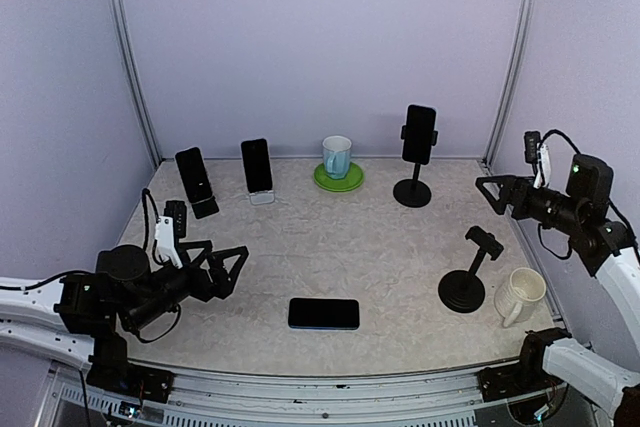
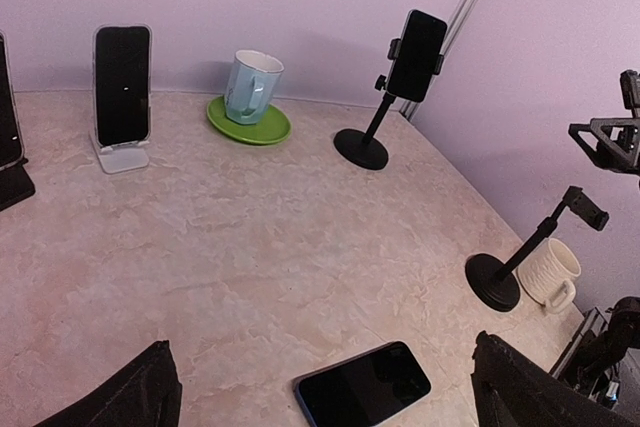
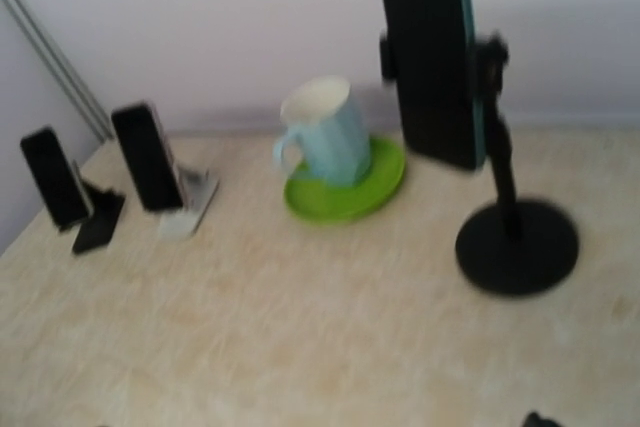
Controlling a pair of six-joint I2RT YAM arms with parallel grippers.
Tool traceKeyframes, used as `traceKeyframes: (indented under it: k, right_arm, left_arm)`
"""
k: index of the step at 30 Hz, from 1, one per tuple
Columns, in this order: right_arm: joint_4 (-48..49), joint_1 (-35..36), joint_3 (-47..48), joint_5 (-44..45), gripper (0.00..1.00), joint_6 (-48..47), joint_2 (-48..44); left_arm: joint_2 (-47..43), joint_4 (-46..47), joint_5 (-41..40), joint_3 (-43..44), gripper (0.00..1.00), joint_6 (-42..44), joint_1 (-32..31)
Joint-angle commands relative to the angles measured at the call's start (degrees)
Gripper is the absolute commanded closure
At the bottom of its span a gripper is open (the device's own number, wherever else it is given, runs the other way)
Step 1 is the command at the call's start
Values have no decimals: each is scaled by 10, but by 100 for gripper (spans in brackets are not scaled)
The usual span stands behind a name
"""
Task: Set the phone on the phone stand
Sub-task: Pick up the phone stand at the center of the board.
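Seeing the phone (image 1: 323, 313) lying flat on the surface (image 1: 350, 237) at near centre, just right of the left pincer (image 1: 238, 269) with fingers spread wide, well apart from the black phone stand (image 1: 463, 291) beside a cream mug (image 1: 522, 295) at near right, and the fingers are apart on the right pincer (image 1: 490, 190).

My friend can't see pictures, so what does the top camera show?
A black phone lies flat near the front, with an empty black stand and a cream mug to its right. Three more phones stand upright at the back, near a blue mug on a green plate.
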Motion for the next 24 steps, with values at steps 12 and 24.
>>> traceKeyframes:
  k: [12, 24]
  right_arm:
    - [-137, 12, -61, 0, 15, 55, -133]
    - [-179, 13, -93, 27, 26, 115, -213]
  left_arm:
    - [26, 44, 4, -12, 1, 14, -3]
    - [48, 69, 6, -14, 1, 17, -1]
